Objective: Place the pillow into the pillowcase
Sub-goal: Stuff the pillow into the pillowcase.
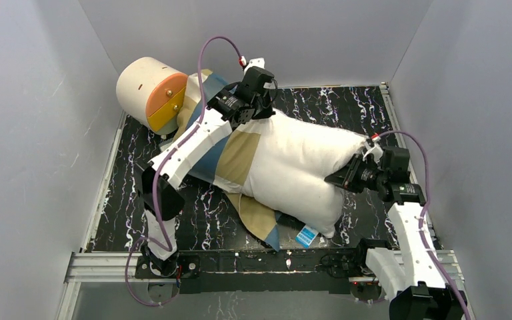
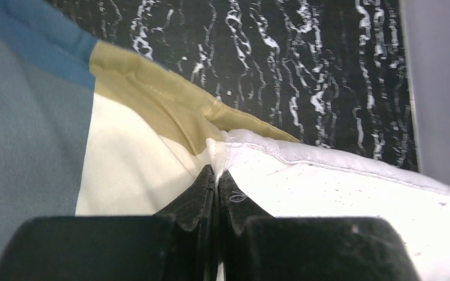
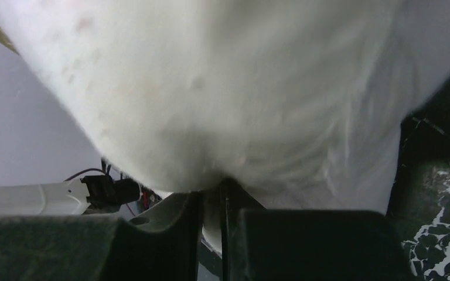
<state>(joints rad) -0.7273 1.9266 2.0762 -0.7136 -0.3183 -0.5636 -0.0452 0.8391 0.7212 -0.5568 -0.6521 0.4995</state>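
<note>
The white pillow (image 1: 300,167) lies across the middle of the table, its left end inside the pillowcase (image 1: 237,157) of blue, tan and cream blocks. My left gripper (image 1: 269,109) is at the far side, at the pillowcase's open edge. In the left wrist view its fingers (image 2: 202,193) are shut on a thin fold of fabric where the cream panel (image 2: 135,170) meets the pillow (image 2: 351,199). My right gripper (image 1: 333,179) is at the pillow's right end. In the right wrist view it (image 3: 222,184) is shut on a pinch of the pillow (image 3: 240,88).
A cream-and-orange cylinder (image 1: 150,93) stands at the back left, touching the pillowcase. A small blue-and-white tag (image 1: 307,235) lies by the pillow's near corner. Grey walls enclose the black marbled table (image 1: 347,107) on three sides. A metal rail (image 1: 260,261) runs along the front.
</note>
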